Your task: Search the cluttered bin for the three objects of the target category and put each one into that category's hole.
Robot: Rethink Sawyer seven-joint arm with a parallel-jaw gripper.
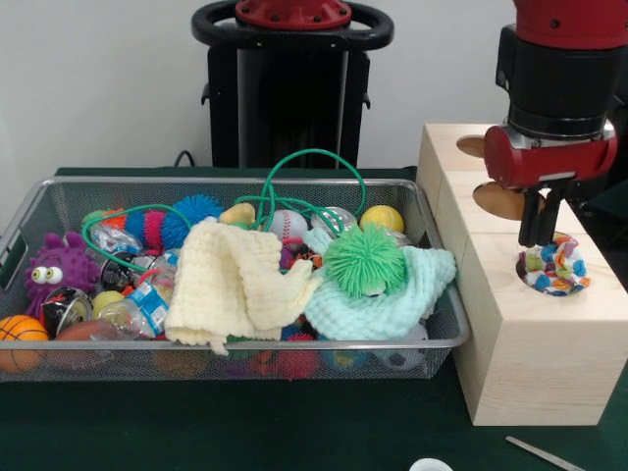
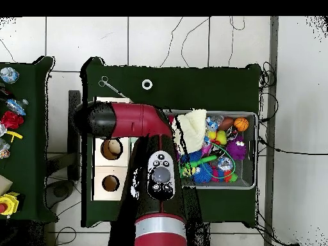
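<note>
Wooden box (image 1: pixel 535 334): pale block with three round holes in its top, standing on the dark green tabletop (image 1: pixel 245 422) just beside the wire bin's end.

Tool (image 1: pixel 539 240): black fingers hang straight down over the box hole closest to the camera; they stand close together, their tips touching a multicoloured patchwork ball (image 1: pixel 555 267). Whether they actually clamp the ball cannot be told.

Patchwork ball: sits in the mouth of that closest hole, partly sunk below the rim.

Wire mesh bin (image 1: pixel 59 196): left of the box in the front view, heaped with clutter.
- Cream knitted cloth (image 1: pixel 231 285), draped across the middle.
- Mint cloth (image 1: pixel 392 299), on the end toward the box, with a green spiky ball (image 1: pixel 365 260) on top.
- Green cord (image 1: pixel 294 182), looping above the heap.
- Baseball (image 1: pixel 287 226) and yellow ball (image 1: pixel 382 218), along the far side.
- Purple spiky toy with eyes (image 1: pixel 61 267) and small basketball (image 1: pixel 20 339), at the end away from the box.

Tabletop oddments in the overhead view: scissors (image 2: pixel 110 85) and a white tape roll (image 2: pixel 147 84) beyond the box.
</note>
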